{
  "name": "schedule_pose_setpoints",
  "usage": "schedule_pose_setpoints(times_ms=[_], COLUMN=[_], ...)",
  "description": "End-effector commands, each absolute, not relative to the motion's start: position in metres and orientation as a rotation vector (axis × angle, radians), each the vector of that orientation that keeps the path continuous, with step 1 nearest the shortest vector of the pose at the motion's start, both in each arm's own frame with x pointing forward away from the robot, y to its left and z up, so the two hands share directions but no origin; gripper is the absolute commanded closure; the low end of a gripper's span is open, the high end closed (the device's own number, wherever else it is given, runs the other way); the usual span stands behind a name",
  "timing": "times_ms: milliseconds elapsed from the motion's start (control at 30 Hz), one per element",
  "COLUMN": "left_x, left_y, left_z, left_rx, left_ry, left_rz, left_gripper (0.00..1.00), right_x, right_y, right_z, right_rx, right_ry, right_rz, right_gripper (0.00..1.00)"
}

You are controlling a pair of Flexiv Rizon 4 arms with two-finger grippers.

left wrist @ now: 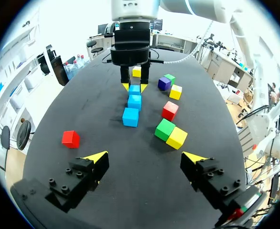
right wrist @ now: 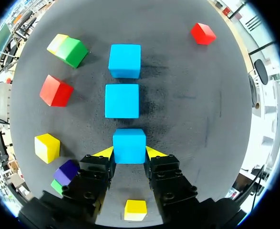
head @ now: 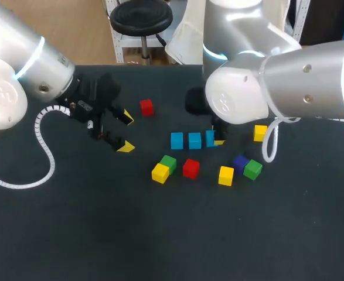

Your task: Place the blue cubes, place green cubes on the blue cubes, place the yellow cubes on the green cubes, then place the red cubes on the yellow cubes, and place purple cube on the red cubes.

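Three blue cubes lie in a row at the table's middle: (head: 177, 140), (head: 194, 140) and a third blue cube (head: 210, 138). My right gripper (head: 215, 141) comes down from above and is shut on that third cube (right wrist: 129, 146), a yellow tip against each side, with the cube resting on the table. My left gripper (head: 125, 132) hangs open and empty to the left of the row, and the blue row (left wrist: 130, 117) lies ahead of it (left wrist: 145, 157). Loose around the row are a green cube (head: 169, 163), a yellow cube (head: 159, 172), a red cube (head: 190, 168) and a purple cube (head: 239, 161).
A second red cube (head: 146, 107) lies alone ahead of the left gripper. Another yellow cube (head: 225, 175) and a green cube (head: 253, 169) flank the purple one. A third yellow cube (head: 260, 133) sits right of the right gripper. The black table (head: 172, 234) stretches bare toward the front.
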State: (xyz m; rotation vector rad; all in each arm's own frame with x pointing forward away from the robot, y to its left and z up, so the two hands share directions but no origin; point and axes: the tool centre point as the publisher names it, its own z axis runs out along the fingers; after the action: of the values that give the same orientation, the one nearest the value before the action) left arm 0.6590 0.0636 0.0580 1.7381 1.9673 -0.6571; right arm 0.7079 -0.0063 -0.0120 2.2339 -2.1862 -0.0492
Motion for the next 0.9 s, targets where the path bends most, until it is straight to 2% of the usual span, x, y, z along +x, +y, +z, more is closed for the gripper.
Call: schedule_pose_setpoints(times_ms=[33,900], left_x=[0.6587,0.6587], left_y=[0.0646,0.0646], left_z=[0.0573,0.0573], left_rx=[1.738,1.738], left_ry=[1.962,1.962], left_rz=[-0.658,-0.658], left_gripper=[0.0,0.0], right_x=[0.7092,0.7043], right_y=[-0.0037,-0.0059], right_z=[-0.0164,-0.0098], right_rx=[2.236,2.247], right_ry=[-2.179,-2.188], right_rz=[-0.055,-0.055], right_gripper=[1.0,1.0])
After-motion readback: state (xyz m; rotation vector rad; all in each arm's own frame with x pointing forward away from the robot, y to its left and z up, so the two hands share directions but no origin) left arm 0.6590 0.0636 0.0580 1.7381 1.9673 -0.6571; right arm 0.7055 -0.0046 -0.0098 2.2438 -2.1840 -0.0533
